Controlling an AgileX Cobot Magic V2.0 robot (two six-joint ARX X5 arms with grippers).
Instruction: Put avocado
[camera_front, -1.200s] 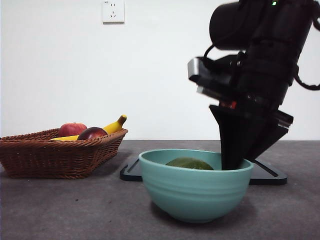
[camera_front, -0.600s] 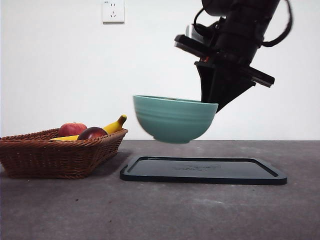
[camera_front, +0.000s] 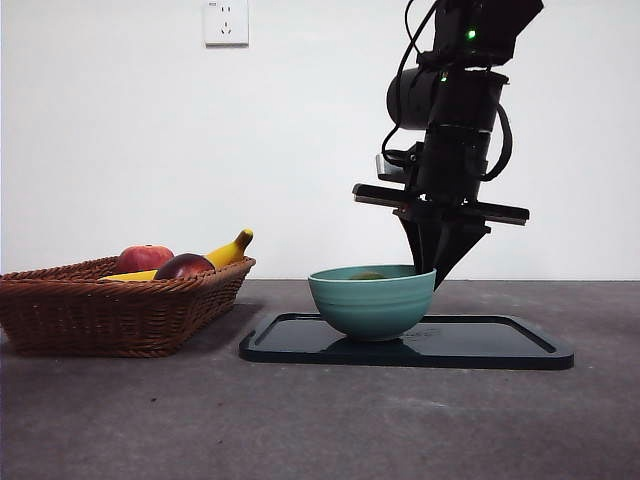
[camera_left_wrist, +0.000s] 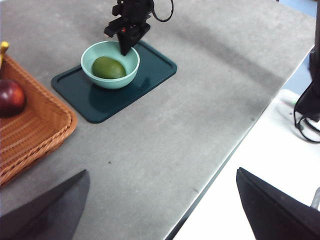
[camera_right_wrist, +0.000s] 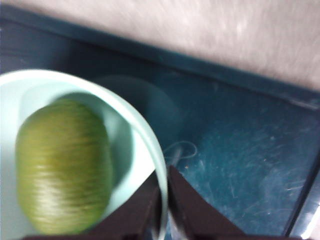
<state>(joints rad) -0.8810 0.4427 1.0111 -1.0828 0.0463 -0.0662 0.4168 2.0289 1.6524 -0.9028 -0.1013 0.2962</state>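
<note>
Starting at the left of the front view, we are seeing a wicker basket (camera_front: 120, 305) sitting on the grey table (camera_front: 300, 420), holding a red apple (camera_front: 143, 259), a dark reddish-purple fruit (camera_front: 184, 266) and a banana (camera_front: 228, 250) whose tip is poking up over the rim. A white wall socket (camera_front: 226, 22) is showing high on the wall behind.

Moving rightward, we are finding a dark tray (camera_front: 480, 345) lying flat on the table just beside the basket, and a teal bowl (camera_front: 371, 300) is standing on its left part. The avocado (camera_front: 367, 275) is lying inside the bowl — only its top is peeking over the rim in the front view, while the left wrist view is showing it whole in the bowl (camera_left_wrist: 110, 65), with the tray (camera_left_wrist: 145, 75) underneath and the basket (camera_left_wrist: 30, 125) off to one side.

Further right, the right gripper (camera_front: 437, 265) is reaching down from above to the bowl's right rim. In the right wrist view its jaws are pinching that thin rim between them — one inside the bowl, one outside — with the avocado (camera_right_wrist: 62, 165) close by in the bowl (camera_right_wrist: 145, 150).

The left gripper (camera_left_wrist: 160, 210) is hanging high over the table edge, well apart from the tray, its jaws spread wide and holding nothing.
</note>
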